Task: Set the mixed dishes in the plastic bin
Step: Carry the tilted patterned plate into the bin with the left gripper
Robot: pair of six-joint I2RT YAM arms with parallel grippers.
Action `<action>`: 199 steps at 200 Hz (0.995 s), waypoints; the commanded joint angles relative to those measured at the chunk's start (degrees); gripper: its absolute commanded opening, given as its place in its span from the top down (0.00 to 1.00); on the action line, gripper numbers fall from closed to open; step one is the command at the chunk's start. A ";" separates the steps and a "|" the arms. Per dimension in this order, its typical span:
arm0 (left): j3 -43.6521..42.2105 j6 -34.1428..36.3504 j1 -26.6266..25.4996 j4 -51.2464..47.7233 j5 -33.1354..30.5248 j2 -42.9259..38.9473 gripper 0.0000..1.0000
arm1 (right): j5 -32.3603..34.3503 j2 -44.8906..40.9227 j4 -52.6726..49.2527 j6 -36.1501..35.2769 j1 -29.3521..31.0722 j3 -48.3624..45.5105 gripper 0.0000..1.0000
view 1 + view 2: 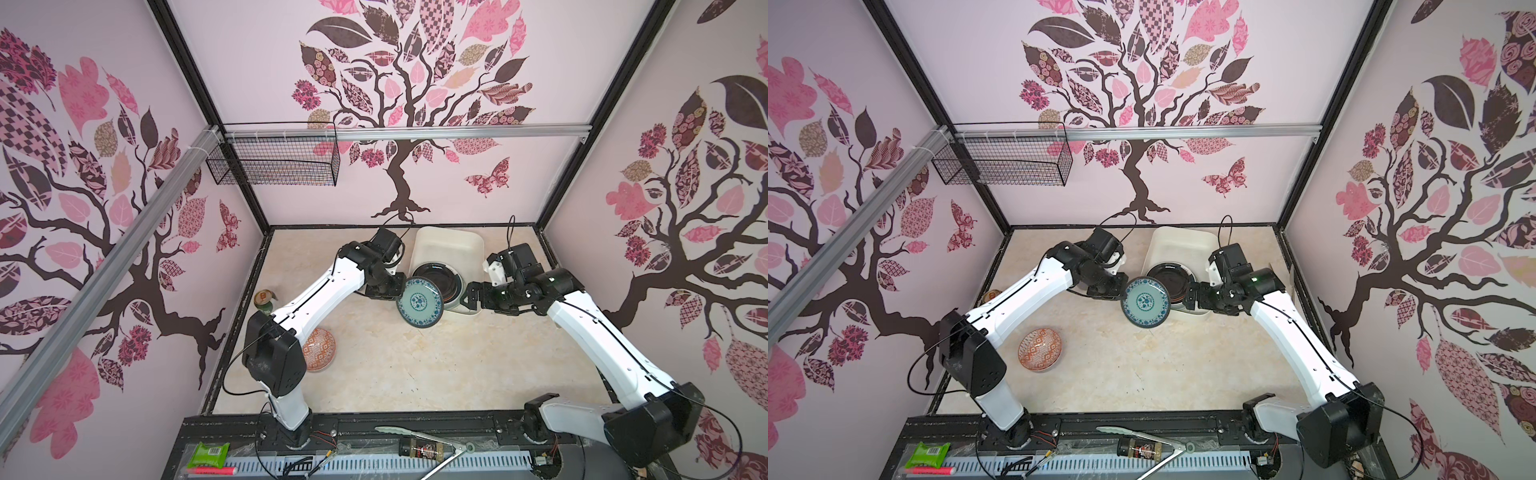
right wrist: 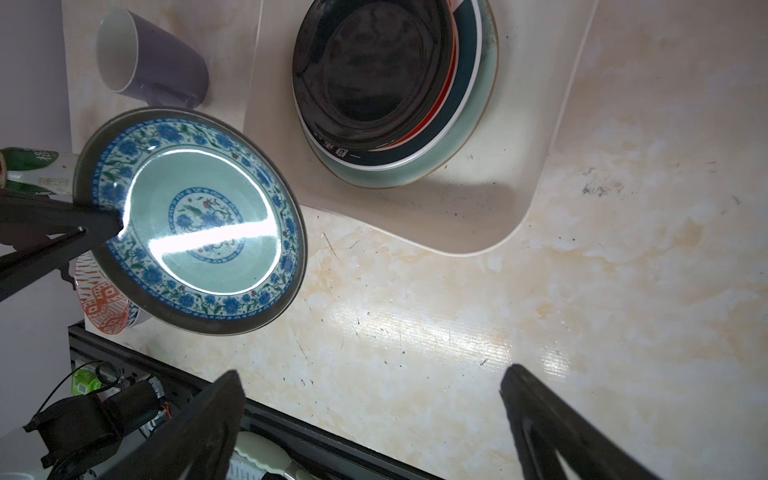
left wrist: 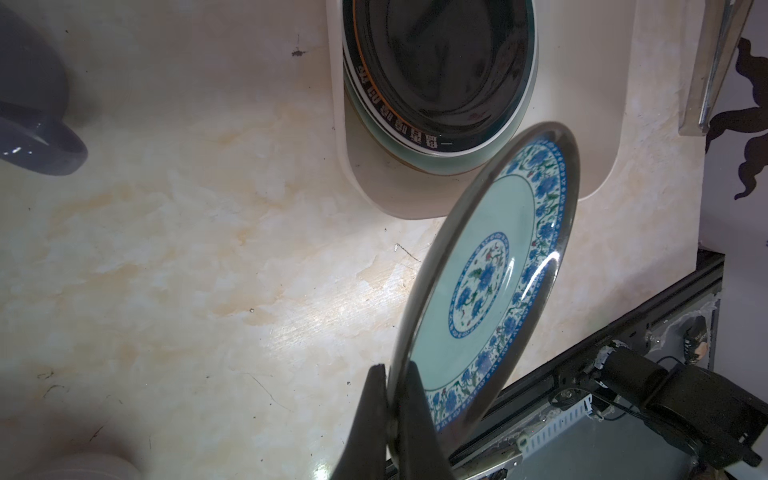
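Your left fingers [image 3: 370, 415] are clamped tight on the rim of the green plate [image 3: 490, 274] in the left wrist view, one on each face. The plate hangs tilted on edge in the air, and its far rim reaches over the near end of the bin [image 3: 582, 124]. Inside the bin a black plate [image 3: 440, 62] tops a stack of plates. The dark blur at the frame's edge is probably the mug [image 3: 33, 133].

In the right wrist view your right fingers [image 2: 199, 428] stand wide apart with nothing between them, over bare table [image 2: 457, 332] just short of the bin. The green plate shows its flowered face here, clear of the table. Behind it you can see part of the bowl [image 2: 104, 303] and the can [image 2: 33, 170].

In both top views the green plate [image 1: 419, 302] overlaps the bin's near left corner, just beside the stack. The bowl [image 1: 1040, 349] lies well apart on the left side of the table.

You look to be mid-carry with this plate, the stack already in and the bowl and mug yet to go. Next, take the plate further in over the stack, level it, lower it close and only then let go. Keep your right arm clear of the bin's near wall while you do.
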 commanded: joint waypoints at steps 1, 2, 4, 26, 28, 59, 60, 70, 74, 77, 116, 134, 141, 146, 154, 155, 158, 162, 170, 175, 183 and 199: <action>5.93 1.64 0.39 -1.35 0.29 2.64 1.00 | -1.03 1.47 0.06 -2.23 -2.04 2.38 0.00; 6.07 1.69 0.45 -1.35 0.27 2.79 1.00 | -1.07 1.50 0.08 -2.23 -2.13 2.38 0.00; 6.46 1.77 0.43 -1.47 0.26 3.04 1.00 | -1.15 1.57 0.09 -2.30 -2.27 2.44 0.00; 9.27 1.92 0.75 -1.42 0.28 5.54 1.00 | -1.26 2.17 -0.16 -3.11 -3.18 3.01 0.00; 9.44 1.96 0.77 -1.37 0.32 5.74 1.00 | -1.33 2.22 -0.12 -3.11 -3.27 3.04 0.00; 12.36 2.00 1.21 -1.39 1.12 9.71 1.00 | -1.56 1.62 0.68 -2.83 -4.19 1.59 0.00; 12.45 2.00 1.17 -1.42 1.13 9.84 1.00 | -1.56 1.62 0.65 -2.84 -4.22 1.50 0.00; 13.50 2.09 1.27 -1.43 1.22 11.25 1.00 | -1.60 1.40 0.88 -2.76 -4.50 0.87 0.00; 13.90 2.09 1.29 -1.27 1.26 11.79 1.00 | -1.56 1.29 0.92 -2.76 -4.55 0.64 0.00; 14.01 2.01 1.30 -1.11 1.30 12.09 1.00 | -1.56 1.17 0.94 -2.63 -4.59 0.50 0.00; 18.66 0.87 1.55 0.57 2.79 17.70 1.00 | -1.21 -0.26 0.76 -2.32 -5.03 -0.87 0.00; 22.74 0.21 1.72 0.63 2.67 21.00 1.00 | -1.21 -1.04 0.46 -2.06 -5.04 -1.40 0.00; 24.57 0.09 1.74 0.60 2.55 22.35 1.00 | -1.18 -1.46 0.32 -1.88 -5.06 -1.73 0.01; 25.90 -0.10 1.81 0.54 2.54 23.38 1.00 | -1.14 -1.73 0.22 -1.76 -5.09 -1.96 0.01; 28.09 -0.31 1.96 0.41 2.45 25.09 1.00 | -1.03 -2.21 0.01 -1.73 -5.12 -2.33 0.00; 28.40 -0.34 1.98 0.36 2.45 25.31 1.00 | -0.98 -2.27 -0.04 -1.72 -5.12 -2.39 0.00; 29.23 -0.37 2.07 0.32 2.33 25.85 1.00 | -0.83 -2.47 -0.15 -1.64 -5.12 -2.48 0.00; 30.38 -0.43 2.15 0.08 2.24 26.89 1.00 | -0.69 -2.76 -0.33 -1.46 -5.11 -2.64 0.00; 32.61 -0.53 2.30 -0.37 2.10 28.57 1.00 | -0.51 -3.37 -0.57 -1.42 -5.12 -3.05 0.01; 33.85 -0.65 2.49 -0.62 2.14 29.61 1.00 | -0.36 -3.76 -0.81 -1.36 -5.08 -3.22 0.00; 35.63 -0.84 2.76 -1.03 2.43 31.14 1.00 | -0.12 -4.37 -1.19 -1.21 -5.19 -3.47 0.01; 37.92 -1.13 2.97 -1.30 3.37 33.56 1.00 | 0.67 -5.51 -1.98 -1.13 -5.21 -3.98 0.01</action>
